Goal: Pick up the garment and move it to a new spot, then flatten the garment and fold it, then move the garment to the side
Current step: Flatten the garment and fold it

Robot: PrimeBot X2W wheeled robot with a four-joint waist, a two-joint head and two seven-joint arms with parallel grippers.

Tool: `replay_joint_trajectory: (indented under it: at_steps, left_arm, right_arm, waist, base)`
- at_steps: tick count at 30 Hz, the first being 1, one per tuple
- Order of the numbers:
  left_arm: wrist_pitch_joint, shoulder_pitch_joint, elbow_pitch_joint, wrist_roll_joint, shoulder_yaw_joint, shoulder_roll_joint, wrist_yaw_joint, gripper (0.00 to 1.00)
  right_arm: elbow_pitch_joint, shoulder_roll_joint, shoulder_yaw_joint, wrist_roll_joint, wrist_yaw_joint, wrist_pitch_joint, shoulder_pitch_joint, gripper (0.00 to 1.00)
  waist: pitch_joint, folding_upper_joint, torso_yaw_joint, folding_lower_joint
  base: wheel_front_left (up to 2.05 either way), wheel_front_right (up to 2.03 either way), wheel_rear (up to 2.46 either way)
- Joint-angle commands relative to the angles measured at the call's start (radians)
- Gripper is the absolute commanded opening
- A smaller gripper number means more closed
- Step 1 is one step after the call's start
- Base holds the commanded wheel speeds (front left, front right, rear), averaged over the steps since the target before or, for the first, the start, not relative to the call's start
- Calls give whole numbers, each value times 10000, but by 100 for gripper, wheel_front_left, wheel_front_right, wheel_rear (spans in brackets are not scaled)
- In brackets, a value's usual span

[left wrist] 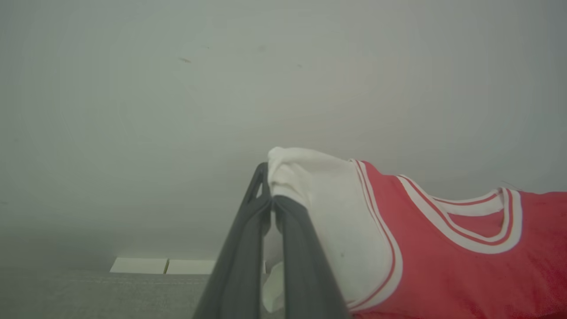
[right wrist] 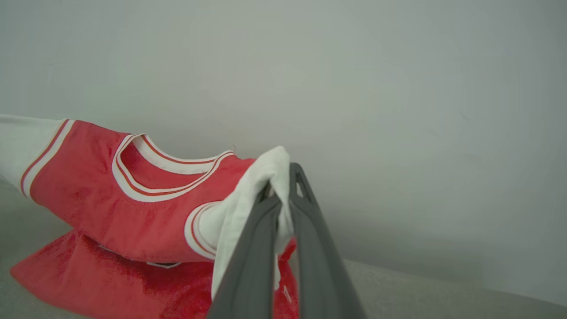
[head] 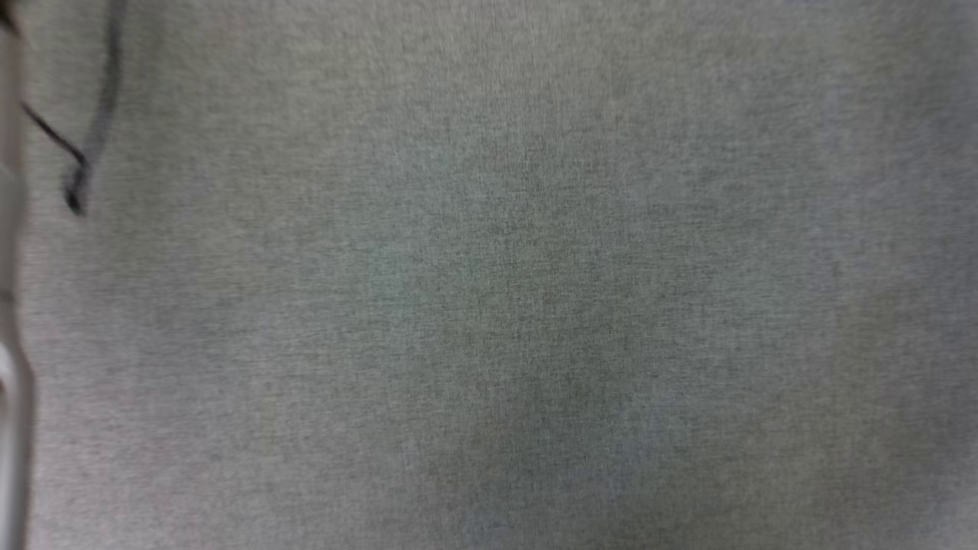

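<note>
The garment (left wrist: 443, 261) is a red jersey T-shirt with white sleeves and red-and-white striped trim around the collar. In the left wrist view my left gripper (left wrist: 271, 195) is shut on the bunched end of one white sleeve. Over in the right wrist view my right gripper (right wrist: 283, 186) is shut on the other white sleeve of the garment (right wrist: 133, 212). The shirt hangs stretched between the two grippers, collar uppermost, and its lower part rests folded on the grey surface (right wrist: 421, 292). The printed front is hidden.
The head view looks down on a blurred grey fabric surface (head: 535, 290), with a thin dark cord (head: 80, 153) at its upper left and a pale strip (head: 11, 397) along the left edge. A plain pale wall (left wrist: 221, 88) stands behind the shirt.
</note>
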Motion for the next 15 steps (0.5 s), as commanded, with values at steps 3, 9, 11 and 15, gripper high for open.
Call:
replay_joint_trajectory:
  at_steps: [3, 9, 11, 15]
  left_arm:
    - [-308, 1497, -97, -238, 73, -133, -138, 0]
    - [-526, 4624, -1053, -474, 429, -222, -59, 0]
    - [-543, 5686, -1590, -509, 685, -186, 64, 0]
    - [-541, 7917, -2787, -476, 1143, -233, 374, 0]
  right_arm:
    - [-274, -121, 397, 402, -7, -318, 1430, 0]
    - [-1094, -488, 761, 992, -5, -783, 4336, 0]
    - [-1404, -612, 756, 1186, -7, -858, 5277, 0]
    - [-1937, -837, 547, 1381, -7, -1013, 7033, 0]
  waist:
    - [-897, 0, 125, -2]
    - [-2306, 0, 228, -2]
    - [-2762, 0, 214, -2]
    - [-3619, 0, 192, -2]
  base:
    - [0, 0, 0]
    - [0, 0, 0]
    - [0, 0, 0]
    - [0, 0, 0]
